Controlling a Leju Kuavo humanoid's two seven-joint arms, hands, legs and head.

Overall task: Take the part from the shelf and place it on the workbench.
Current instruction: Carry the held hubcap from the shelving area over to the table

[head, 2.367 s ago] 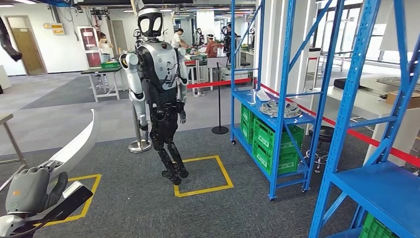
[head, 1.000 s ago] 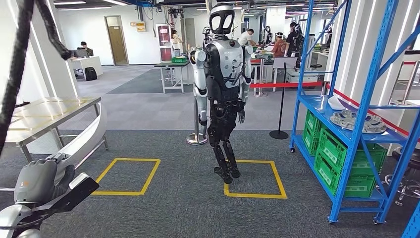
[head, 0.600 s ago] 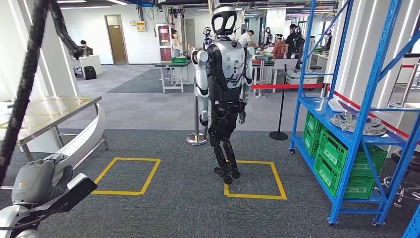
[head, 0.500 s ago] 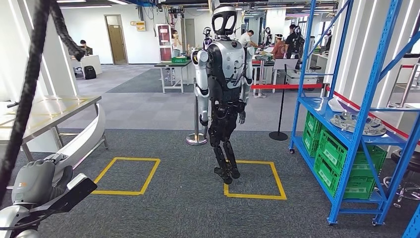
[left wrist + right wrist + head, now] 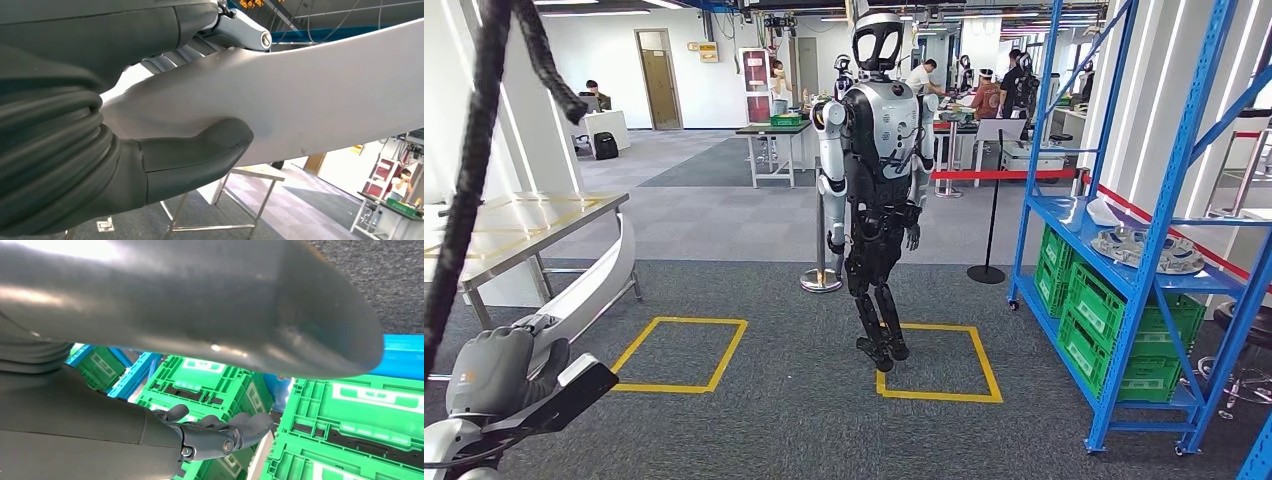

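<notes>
Partly cropped, left hand (image 5: 494,372) grasping curved white part (image 5: 589,280), right hand (image 5: 220,432) loosely curled, grasp unclear.

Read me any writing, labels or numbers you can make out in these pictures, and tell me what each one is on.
No text can be read.
Yellow sign on the far wall: too small.
Red and white panel by the doorway: blurred.
White labels on the green crates: no readable print.
Orange mark on the left hand: too small.
</notes>
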